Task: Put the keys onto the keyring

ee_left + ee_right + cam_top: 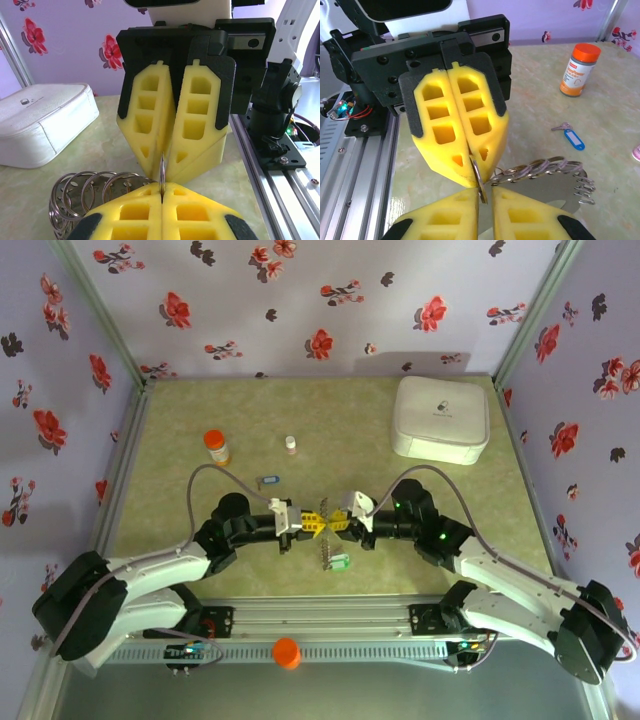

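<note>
1. Around the work spot, on the pale green mottled surface (170, 420): white plastic bottle with an orange cap (216, 447), upright at the far left. Small pale bottle with a pinkish base (291, 444), upright to its right and well apart from it. Orange round object (286, 652) resting on the metal rail at the near edge.
2. Closest to the fingertips: coil of silvery wire loops on a flat metal plate (547, 175), held above the surface at the meeting tools. Seen right beside the fingers in both wrist views.
3. Containers: white rounded-square box (441, 418) at the far right corner, lid down, contents not visible. Orange-capped bottle closed, contents not visible either.
4. Thin metal keyring loop (479, 181), seen edge-on, pinched by the left tool over the middle of the surface. Runs from the seam of one pair of yellow foam fingers straight into the other.
5. Small key with a blue plastic tag (267, 480), flat on the surface beyond the left arm's wrist, near but apart from the keyring. Small key with a green head (342, 562), on the surface just beside the coil, below the tools and touching neither.
6. Left tool (162, 189): fingers pressed together on the keyring.
7. Right tool (482, 194): tip to tip with the left one, fingers closing on the same keyring from the opposite side.
</note>
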Available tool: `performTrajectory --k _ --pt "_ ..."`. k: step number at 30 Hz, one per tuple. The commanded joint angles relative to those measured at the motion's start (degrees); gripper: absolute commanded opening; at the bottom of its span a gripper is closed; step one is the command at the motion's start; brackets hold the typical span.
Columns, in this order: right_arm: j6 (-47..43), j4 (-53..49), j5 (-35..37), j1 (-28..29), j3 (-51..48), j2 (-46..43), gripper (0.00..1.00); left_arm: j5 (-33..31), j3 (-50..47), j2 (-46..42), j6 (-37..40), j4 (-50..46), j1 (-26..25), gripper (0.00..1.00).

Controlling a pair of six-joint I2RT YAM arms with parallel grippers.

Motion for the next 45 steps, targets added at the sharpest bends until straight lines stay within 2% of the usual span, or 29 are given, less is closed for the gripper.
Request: performTrajectory --k 1,4,6,7,8,9,12,16,21,26,36,45 --pt "0.2 2.99 -1.24 0.66 0.27 0.51 0.11 1.71 -0.18 0.27 -1.03 4.54 0.27 0.0" --pt "-0.11 2.94 -1.67 1.07 0.84 1.12 0.02 1.73 -0.35 0.24 -0.99 4.59 0.31 0.0" --pt "-1.11 1.04 -1.69 1.18 1.65 1.09 0.0 1.42 -0.45 0.04 -0.69 4.09 0.5 0.0" --pt "-1.66 -0.21 -1.04 1.26 2.14 0.75 0.0 0.39 -0.54 -0.24 -0.54 3.38 0.57 0.06" --pt "-2.28 -1.7 -0.48 1.35 2.74 0.37 0.0 -0.65 -0.67 -0.75 -0.51 2.7 0.57 0.19" --pt "-3.18 -3.87 0.35 1.43 3.63 -0.3 0.0 -1.66 -0.83 -1.65 0.19 1.47 0.66 0.25" --pt "-7.99 -12.69 4.35 2.42 7.27 -1.43 0.0 -3.25 0.46 -5.3 4.58 -8.46 0.66 0.29" --pt "-13.77 -27.64 11.69 4.93 15.47 1.33 0.0 -4.09 4.35 -8.97 11.04 -23.4 0.66 0.3" --pt "-15.14 -38.82 19.44 7.37 24.51 7.85 0.0 -3.16 7.87 -9.54 14.1 -31.33 0.6 0.29" --pt "-15.97 -43.14 21.39 8.63 29.57 11.81 0.0 -2.03 9.53 -8.36 14.76 -31.87 0.31 0.29" --pt "-15.8 -43.62 20.04 10.26 32.81 15.71 0.0 -1.53 11.25 -5.04 16.62 -31.01 0.04 0.26" --pt "-14.58 -42.51 20.03 10.89 32.58 16.63 0.0 0.03 10.55 -5.13 13.83 -27.92 0.05 0.16"
